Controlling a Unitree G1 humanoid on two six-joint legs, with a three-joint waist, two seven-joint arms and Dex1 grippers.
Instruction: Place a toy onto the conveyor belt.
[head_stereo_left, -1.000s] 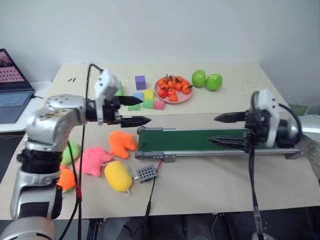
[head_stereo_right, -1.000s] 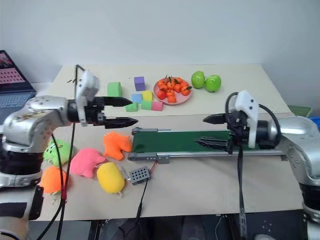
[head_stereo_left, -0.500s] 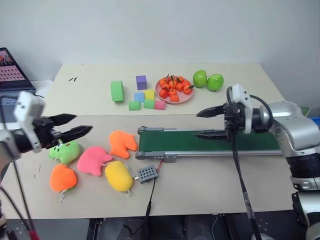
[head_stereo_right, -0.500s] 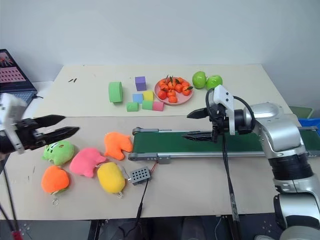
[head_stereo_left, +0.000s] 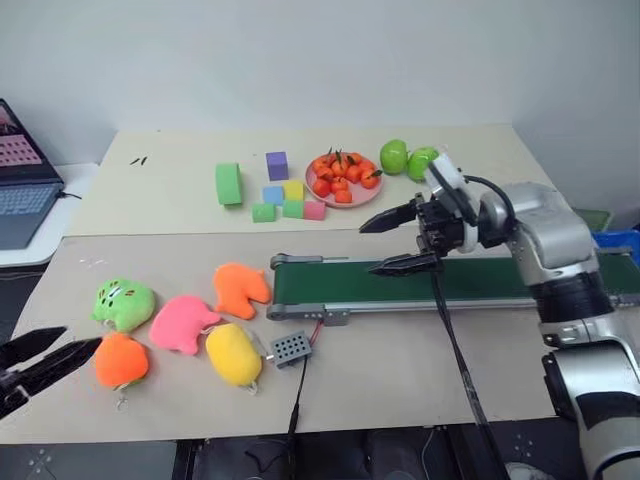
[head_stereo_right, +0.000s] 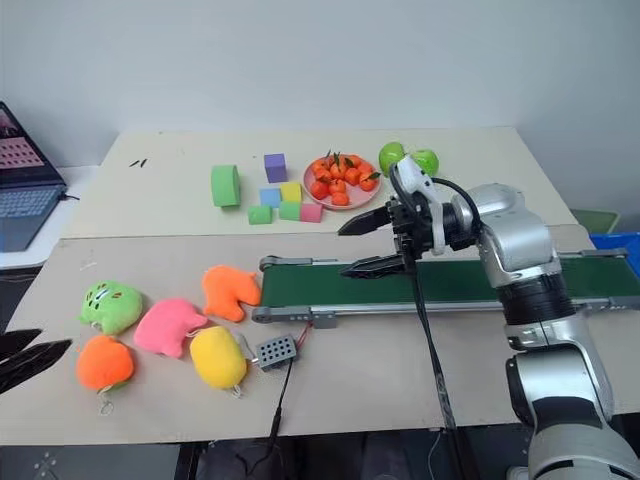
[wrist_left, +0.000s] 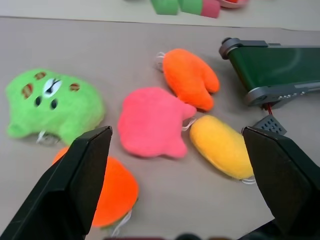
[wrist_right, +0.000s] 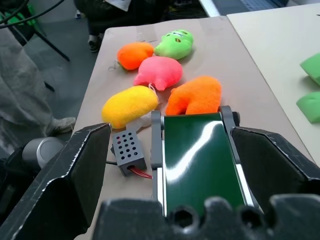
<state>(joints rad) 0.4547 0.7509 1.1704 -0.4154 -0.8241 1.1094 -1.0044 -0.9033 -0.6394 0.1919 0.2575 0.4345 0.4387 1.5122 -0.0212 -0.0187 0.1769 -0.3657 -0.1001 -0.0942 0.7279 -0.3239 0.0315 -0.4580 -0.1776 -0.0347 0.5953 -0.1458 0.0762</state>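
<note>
Left gripper (head_stereo_left: 50, 345) is spread wide, moving beside the toy (head_stereo_left: 121, 359), maybe not touching. Right gripper (head_stereo_left: 392, 240) is held open, empty, over the conveyor belt (head_stereo_left: 340, 283).

We see the toy (wrist_left: 107, 192) partly behind a left finger (wrist_left: 75, 185), its face patch hidden; the laptop (head_stereo_left: 25, 180) is cut off.

A plain white wall (head_stereo_left: 320, 60) stands behind the pale bench (head_stereo_left: 180, 190) (a laptop (head_stereo_left: 20, 190) rests beside it).
</note>
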